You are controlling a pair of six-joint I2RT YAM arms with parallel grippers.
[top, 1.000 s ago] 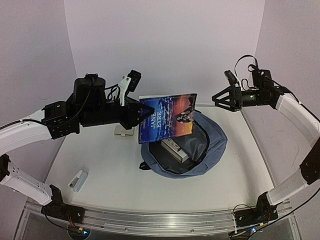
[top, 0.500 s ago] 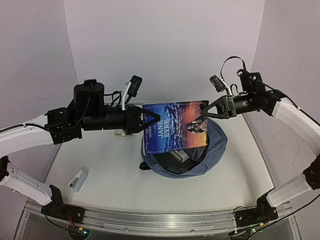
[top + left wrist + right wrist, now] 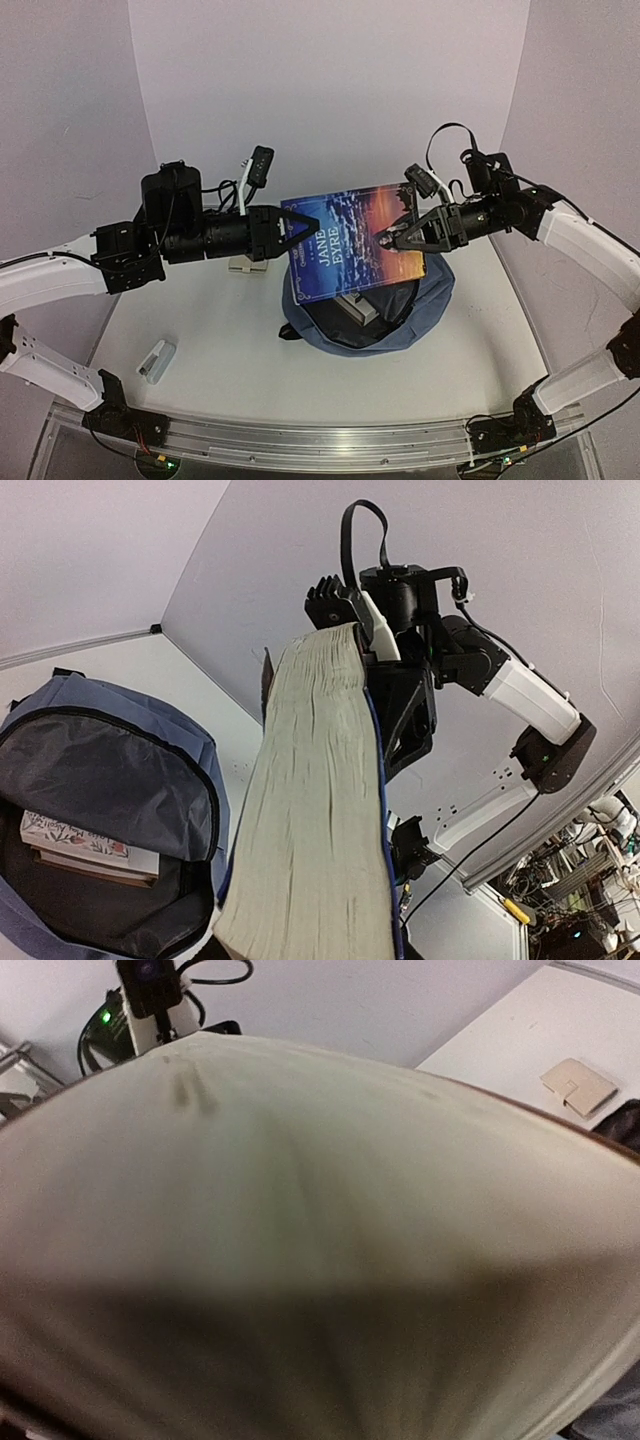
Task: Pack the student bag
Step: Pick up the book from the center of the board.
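Right gripper (image 3: 386,240) moved astride book (image 3: 348,248), left gripper (image 3: 310,226) clamping; student bag (image 3: 428,296) below

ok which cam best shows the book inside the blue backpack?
Left wrist: the floral-covered book lies plainly in the open slate-blue fabric backpack. Top external shows only its corner under the Jane Eyre paperback. Right wrist shows none of it.

White shells (image 3: 600,235) cover black joints (image 3: 175,195), with looping black cable (image 3: 442,127) and black right claw (image 3: 390,238).
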